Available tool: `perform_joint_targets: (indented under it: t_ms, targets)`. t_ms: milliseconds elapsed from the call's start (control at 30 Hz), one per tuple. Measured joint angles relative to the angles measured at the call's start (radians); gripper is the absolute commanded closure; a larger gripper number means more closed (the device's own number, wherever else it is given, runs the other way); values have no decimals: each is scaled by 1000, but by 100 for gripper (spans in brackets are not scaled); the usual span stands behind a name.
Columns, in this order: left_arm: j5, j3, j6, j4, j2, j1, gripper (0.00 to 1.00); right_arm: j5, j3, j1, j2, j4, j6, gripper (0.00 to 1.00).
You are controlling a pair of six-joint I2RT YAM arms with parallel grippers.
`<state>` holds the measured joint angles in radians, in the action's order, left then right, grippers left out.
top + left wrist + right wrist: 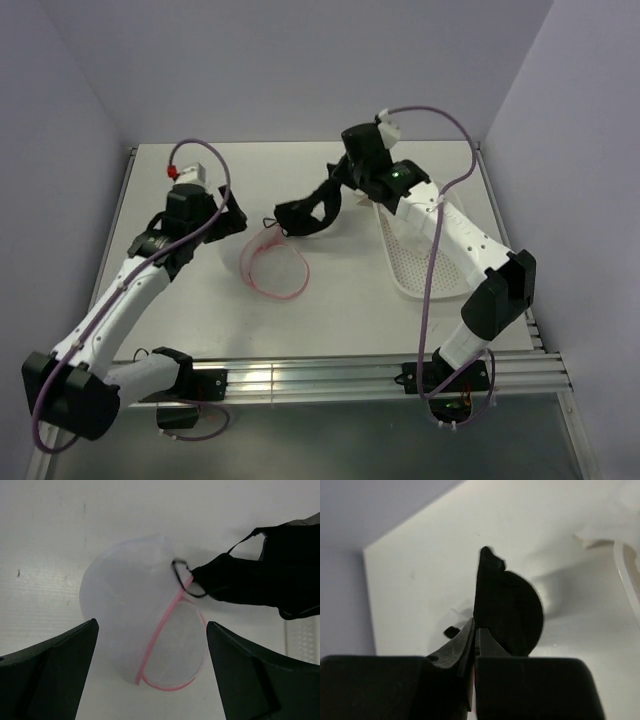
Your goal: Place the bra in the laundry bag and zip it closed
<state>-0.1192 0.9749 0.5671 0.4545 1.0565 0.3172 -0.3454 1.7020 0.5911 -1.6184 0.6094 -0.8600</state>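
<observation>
The laundry bag (276,266) lies on the table as a round white mesh pouch with pink zipper trim, its mouth gaping; in the left wrist view the laundry bag (145,625) fills the middle. The black bra (303,215) hangs above the bag's far edge, and a thin strap of the bra (250,577) droops over the pink rim. My right gripper (336,194) is shut on the bra's upper end; in its own view the right gripper (476,630) pinches the bra (512,605). My left gripper (232,218) stands open just left of the bag; nothing sits in the left gripper (152,680).
A white perforated plastic basket (425,255) lies right of the bag, under the right arm. Lilac walls close in the table at the back and both sides. A metal rail runs along the near edge.
</observation>
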Motion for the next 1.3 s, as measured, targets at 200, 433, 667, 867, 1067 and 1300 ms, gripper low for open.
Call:
perform_joint_targets:
  t_ms: [200, 433, 667, 867, 1067, 1300]
  targets:
    - [-117, 3, 21, 76, 159, 108, 1, 46, -377, 0, 6, -108, -61, 100]
    - [-239, 75, 14, 135, 323, 170, 2, 67, -548, 2, 30, -190, -94, 100]
    - [-315, 103, -5, 170, 424, 200, 26, 79, -565, 2, 72, -260, -101, 100]
    - [-346, 105, -12, 206, 455, 201, 73, 78, -566, 2, 75, -265, -97, 95]
    - [-366, 105, -23, 227, 455, 201, 100, 77, -596, 2, 113, -264, -93, 81]
    - [-401, 109, -37, 248, 443, 108, 100, 77, -603, 2, 135, -264, -89, 58]
